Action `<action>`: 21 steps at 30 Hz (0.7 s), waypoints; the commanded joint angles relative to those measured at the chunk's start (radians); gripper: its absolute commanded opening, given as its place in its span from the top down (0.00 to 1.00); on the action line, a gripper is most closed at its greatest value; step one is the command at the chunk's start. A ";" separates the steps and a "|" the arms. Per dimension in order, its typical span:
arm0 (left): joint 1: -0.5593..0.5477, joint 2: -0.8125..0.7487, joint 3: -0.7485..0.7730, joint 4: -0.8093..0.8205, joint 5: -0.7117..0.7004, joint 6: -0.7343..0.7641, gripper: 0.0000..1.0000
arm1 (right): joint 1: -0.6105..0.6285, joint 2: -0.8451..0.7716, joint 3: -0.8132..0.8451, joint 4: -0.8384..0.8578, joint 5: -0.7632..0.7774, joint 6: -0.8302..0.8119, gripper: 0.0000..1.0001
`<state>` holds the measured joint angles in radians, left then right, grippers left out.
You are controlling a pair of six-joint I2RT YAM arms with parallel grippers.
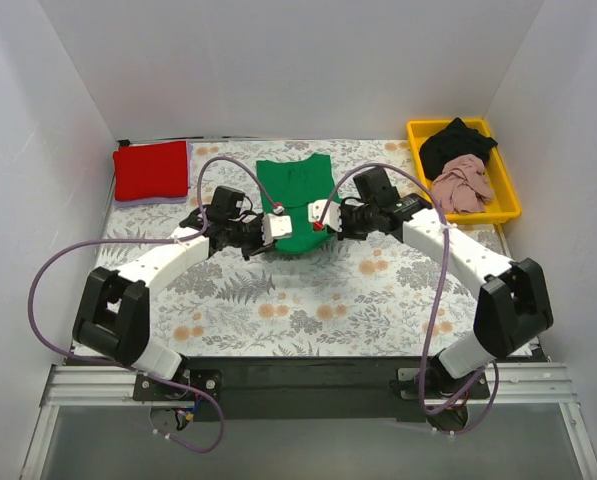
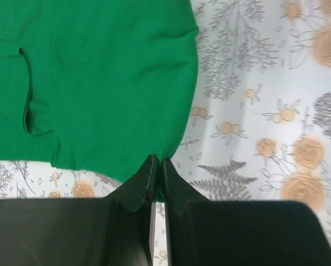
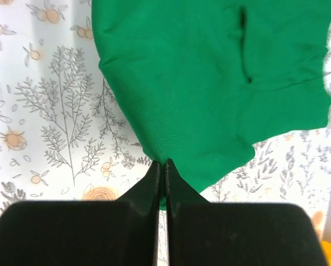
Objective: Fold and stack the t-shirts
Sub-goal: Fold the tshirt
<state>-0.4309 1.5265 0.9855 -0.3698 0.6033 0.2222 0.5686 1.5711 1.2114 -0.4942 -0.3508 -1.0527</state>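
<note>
Mid-table on the floral cloth (image 1: 278, 300), green t-shirt (image 1: 296, 190) lies with left gripper (image 2: 157, 164) and right gripper (image 3: 161, 165) each pinched on its near edge, a thin bite, so uneven pull likely slips one side and skews the fold.

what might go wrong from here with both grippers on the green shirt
1. The left gripper and right gripper each pinch only a thin bit of the green t-shirt at its near edge, with their very tips, so the cloth may slip out when lifted.
2. The fingertips are well clear of the floral cloth; it is not caught and should not rise with the shirt.
</note>
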 commanded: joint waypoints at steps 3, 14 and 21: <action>-0.012 -0.156 -0.001 -0.197 0.091 0.072 1.00 | 0.049 -0.135 -0.045 -0.153 -0.045 0.017 0.99; -0.039 -0.419 0.073 -0.560 0.208 -0.033 1.00 | 0.212 -0.401 -0.040 -0.379 -0.036 0.069 0.99; -0.005 -0.255 0.151 -0.431 0.112 -0.070 1.00 | 0.102 -0.231 0.059 -0.382 -0.094 -0.024 0.99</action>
<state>-0.4595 1.2041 1.0981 -0.8566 0.7494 0.1860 0.7063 1.2842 1.2457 -0.8497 -0.4137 -1.0214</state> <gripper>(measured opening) 0.034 0.030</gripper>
